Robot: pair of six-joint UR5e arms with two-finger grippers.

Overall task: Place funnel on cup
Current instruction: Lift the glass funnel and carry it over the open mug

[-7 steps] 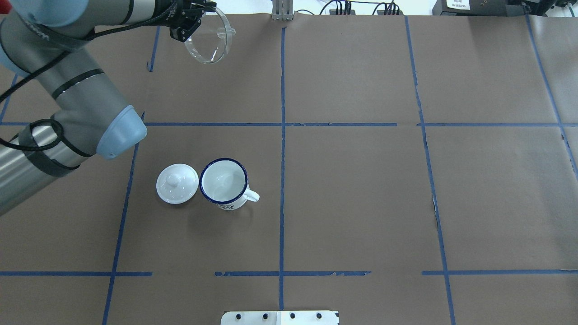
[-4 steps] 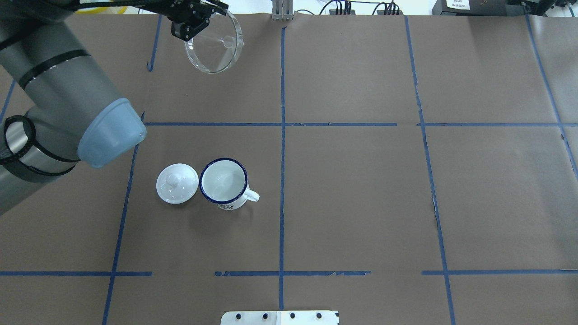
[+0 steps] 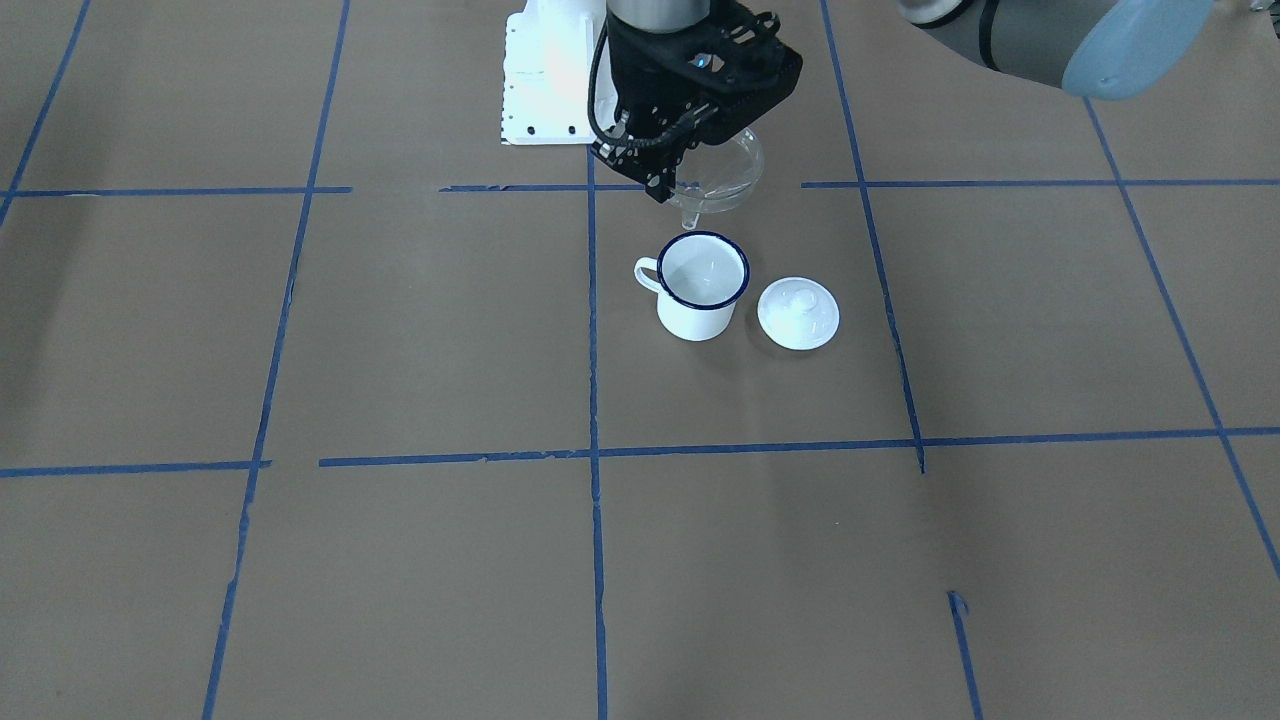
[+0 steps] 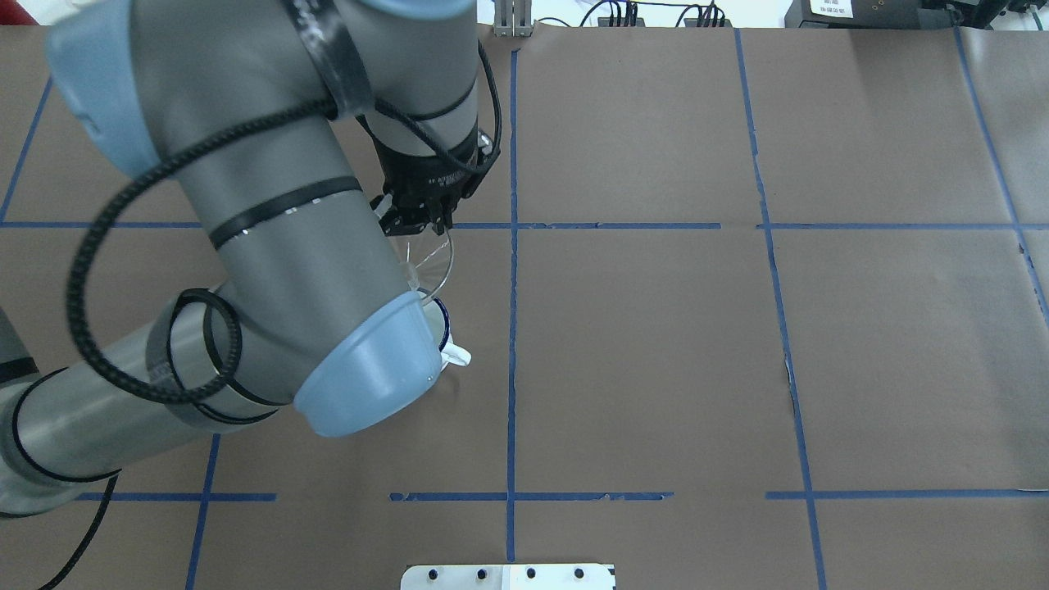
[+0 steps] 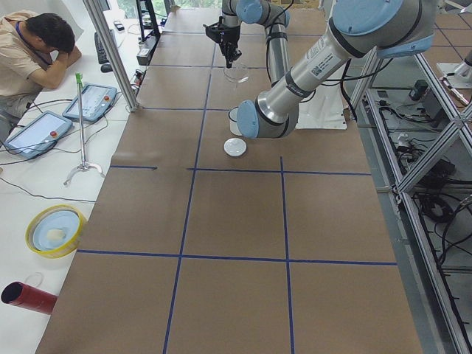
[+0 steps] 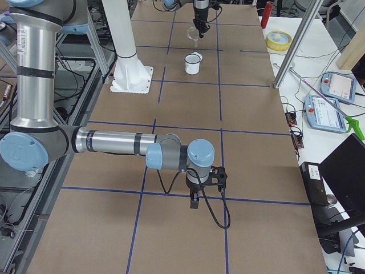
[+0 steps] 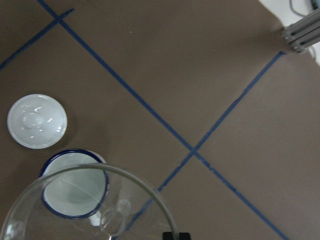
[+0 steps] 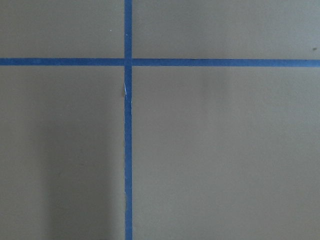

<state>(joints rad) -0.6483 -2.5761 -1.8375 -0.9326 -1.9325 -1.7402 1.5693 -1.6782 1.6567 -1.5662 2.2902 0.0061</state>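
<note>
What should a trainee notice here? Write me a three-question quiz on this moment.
1. True or false: the funnel is seated on the cup.
2. What holds the funnel? A. the left gripper; B. the right gripper; C. nothing, it lies on the table.
3. Fill in: beside the cup, on the table, lies a white knobbed ___.

Key:
1. False. It hangs above the cup, spout down, off to one side.
2. A, clamped on the rim.
3. lid
</note>
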